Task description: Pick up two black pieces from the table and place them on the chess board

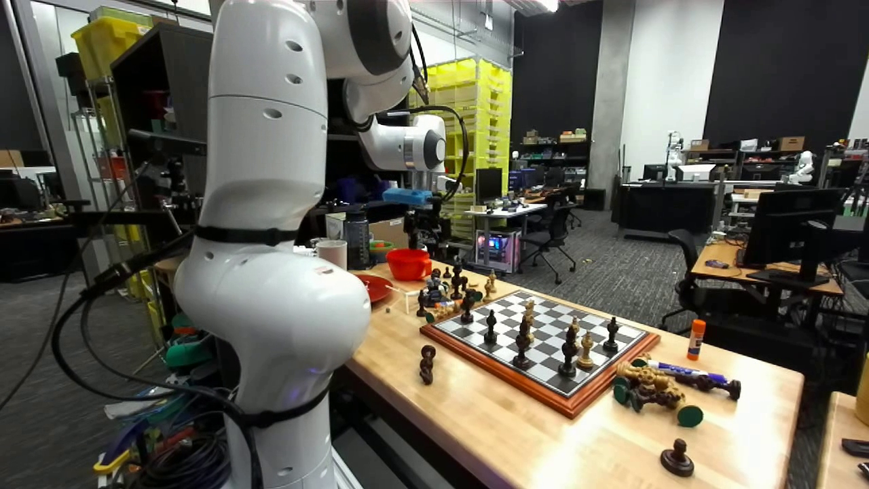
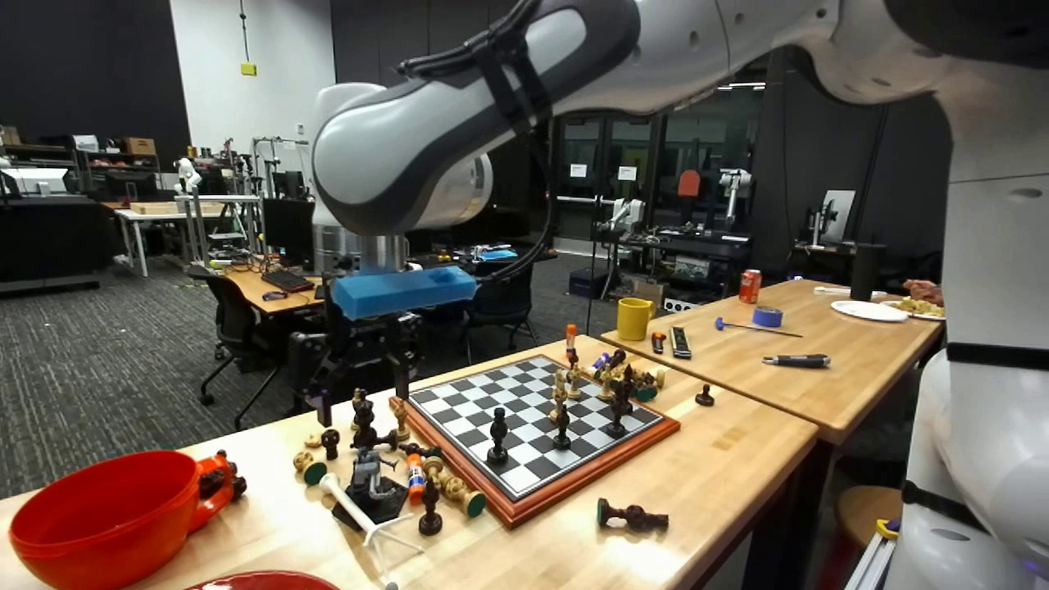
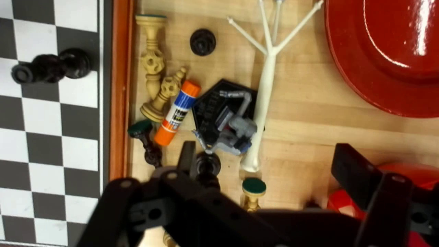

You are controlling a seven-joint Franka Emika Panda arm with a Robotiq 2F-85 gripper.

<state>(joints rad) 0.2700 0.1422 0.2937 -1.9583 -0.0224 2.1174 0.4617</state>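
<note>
The chess board, with reddish-brown rim (image 1: 502, 373) and black-and-white squares, lies on the pale wooden table (image 2: 729, 459) with several dark and pale pieces standing on it. Its rim (image 3: 120, 85) also shows in the wrist view. Off the board, a black piece (image 2: 633, 516) lies on its side and a black pawn (image 2: 705, 396) stands near the table end. More black pieces stand by the figurine, one (image 3: 203, 42) upright, one (image 3: 208, 164) beside my left finger. My gripper (image 3: 265, 151) is open and empty above the cluttered table end, beside the board; in an exterior view the gripper (image 2: 362, 401) hangs above the pieces.
A red bowl with handle (image 2: 106, 516) and a red plate (image 3: 377, 75) stand at this end. A grey figurine on a black base (image 3: 236, 130), a white pronged stick (image 3: 264, 99), a glue stick (image 3: 177, 113) and pale pieces (image 3: 152, 58) lie beside the board.
</note>
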